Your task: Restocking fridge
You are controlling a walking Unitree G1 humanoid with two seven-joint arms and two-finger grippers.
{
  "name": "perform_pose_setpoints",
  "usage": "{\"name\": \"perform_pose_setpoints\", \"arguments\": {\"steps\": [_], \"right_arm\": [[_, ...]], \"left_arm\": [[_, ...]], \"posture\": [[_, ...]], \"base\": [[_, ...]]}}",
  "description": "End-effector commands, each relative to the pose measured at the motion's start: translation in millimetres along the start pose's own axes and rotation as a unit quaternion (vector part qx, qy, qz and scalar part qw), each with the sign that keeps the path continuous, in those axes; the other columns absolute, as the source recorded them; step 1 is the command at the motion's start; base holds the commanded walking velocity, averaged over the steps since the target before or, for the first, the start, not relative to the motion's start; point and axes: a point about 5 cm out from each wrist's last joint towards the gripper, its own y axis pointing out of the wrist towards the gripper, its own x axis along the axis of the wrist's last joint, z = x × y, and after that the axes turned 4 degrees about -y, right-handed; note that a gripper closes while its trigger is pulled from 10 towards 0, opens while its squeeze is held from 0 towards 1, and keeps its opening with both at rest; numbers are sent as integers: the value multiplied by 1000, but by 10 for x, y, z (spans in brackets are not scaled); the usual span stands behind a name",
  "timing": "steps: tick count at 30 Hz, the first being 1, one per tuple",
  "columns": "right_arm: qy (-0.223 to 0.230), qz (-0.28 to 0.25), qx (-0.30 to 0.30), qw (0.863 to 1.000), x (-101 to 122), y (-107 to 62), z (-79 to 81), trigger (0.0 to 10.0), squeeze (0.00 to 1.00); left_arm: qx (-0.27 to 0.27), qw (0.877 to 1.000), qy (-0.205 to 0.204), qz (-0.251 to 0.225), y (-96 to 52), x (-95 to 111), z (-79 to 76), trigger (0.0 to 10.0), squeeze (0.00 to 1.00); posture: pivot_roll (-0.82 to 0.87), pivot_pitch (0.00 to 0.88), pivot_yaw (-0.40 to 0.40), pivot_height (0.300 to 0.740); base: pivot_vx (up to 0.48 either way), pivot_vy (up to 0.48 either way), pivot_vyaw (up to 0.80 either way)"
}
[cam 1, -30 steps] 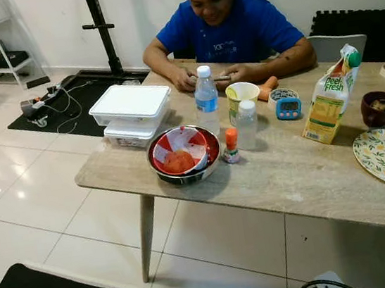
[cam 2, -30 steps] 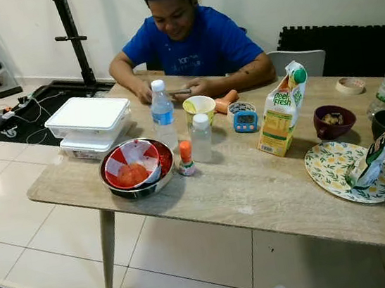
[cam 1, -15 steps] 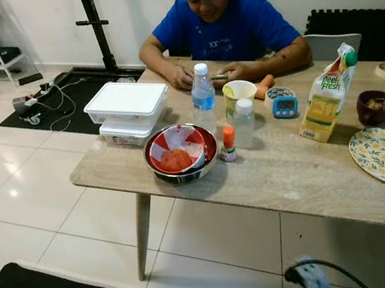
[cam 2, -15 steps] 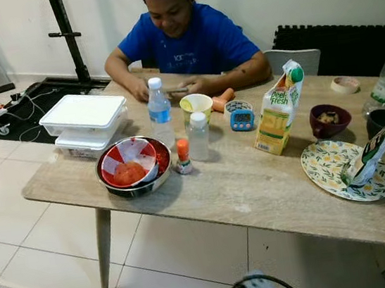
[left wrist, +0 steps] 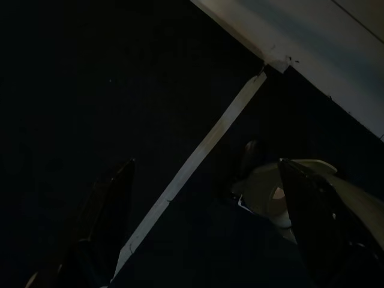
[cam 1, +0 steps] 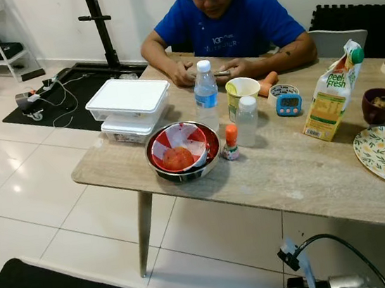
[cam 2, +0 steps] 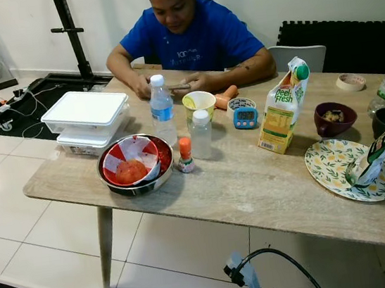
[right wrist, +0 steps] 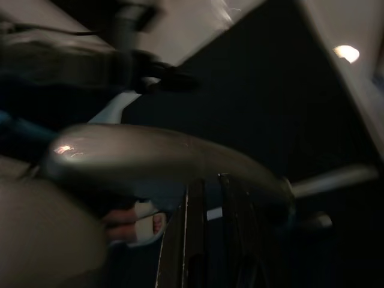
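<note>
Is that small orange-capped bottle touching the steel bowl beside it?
Apart. In the right eye view a thin strip of table shows between the small orange-capped bottle and the rim of the steel bowl.

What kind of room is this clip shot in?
Most likely a home dining area: a wooden table on white tiled floor, set with food such as a juice carton, and a person seated at it.

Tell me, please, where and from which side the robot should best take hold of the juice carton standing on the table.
Probably the juice carton is best gripped across its flat side panels at mid-height, below the slanted top with the green cap. It stands upright, so a level approach from the robot's near edge of the table suits; that side is free, while the blue timer and dark bowl flank it.
</note>
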Motion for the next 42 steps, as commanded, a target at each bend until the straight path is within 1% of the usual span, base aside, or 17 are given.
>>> {"name": "perform_pose_setpoints", "arguments": {"steps": [1,3,5,9,11,15,16,18,20,22,25,33,34,35,36,37,42], "right_arm": [[-14,-6,26,1000,80,20,24,10000,0],[-26,-10,43,999,155,32,39,10000,0],[-65,-75,85,991,543,66,93,10000,0],[-80,-99,104,986,688,71,132,10000,0],[-108,-146,140,973,994,66,222,10000,0],[-122,-165,146,968,1126,67,242,10000,0],[-148,-207,135,958,1371,71,245,10000,0],[-170,-242,116,948,1561,72,237,10000,0],[-170,-242,116,948,1561,72,237,10000,0],[-195,-301,74,931,1904,62,228,10000,0],[-203,-331,39,921,2105,32,227,10000,0],[-217,-342,-53,913,2296,-5,136,10000,0],[-219,-340,-129,906,2381,28,29,10000,114],[-219,-340,-129,906,2381,28,29,10000,114],[-222,-331,-191,897,2438,59,-61,10000,773],[-216,-327,-247,886,2488,73,-146,10000,1000],[-222,-313,-318,867,2572,72,-242,10000,1000]], "left_arm": [[-1,1000,2,14,-10,-75,-7,10000,0],[-2,1000,4,15,-9,-78,-13,10000,0],[-3,1000,3,15,-8,-80,-22,10000,0],[-3,1000,2,15,-7,-80,-25,10000,0],[-3,1000,2,16,-8,-87,-25,10000,0],[-3,1000,2,17,-9,-92,-24,10000,0],[-3,1000,2,18,-9,-95,-27,10000,0],[-3,1000,2,18,-9,-98,-32,10000,0],[-3,1000,2,18,-9,-98,-32,10000,0],[-6,1000,4,19,-7,-104,-49,10000,0],[-7,1000,4,19,-6,-106,-58,10000,0],[-6,1000,2,19,-7,-116,-60,10000,0],[-6,1000,3,21,-11,-132,-59,10000,0],[-6,1000,3,21,-11,-132,-59,10000,0],[-6,1000,3,23,-14,-148,-62,10000,0],[-7,1000,4,24,-17,-164,-66,10000,0],[-9,1000,6,26,-22,-191,-77,10000,0]], "posture": [[-49,84,-33,740],[-52,90,-34,740],[-49,88,-36,740],[-50,87,-36,740],[-50,87,-36,740],[-52,87,-36,740],[-49,82,-38,740],[-47,76,-40,740],[-47,76,-40,740],[-43,72,-44,740],[-40,71,-46,740],[-41,76,-50,740],[-45,82,-52,740],[-45,82,-52,740],[-42,85,-54,740],[-37,91,-58,740],[-29,102,-63,740]], "base": [[0,0,0],[0,0,0],[0,0,0],[0,0,0],[0,0,0],[0,0,0],[0,0,0],[0,0,0],[0,0,0],[0,0,0],[0,0,0],[0,0,0],[0,0,0],[0,0,0],[0,0,0],[0,0,0],[0,0,0]]}}
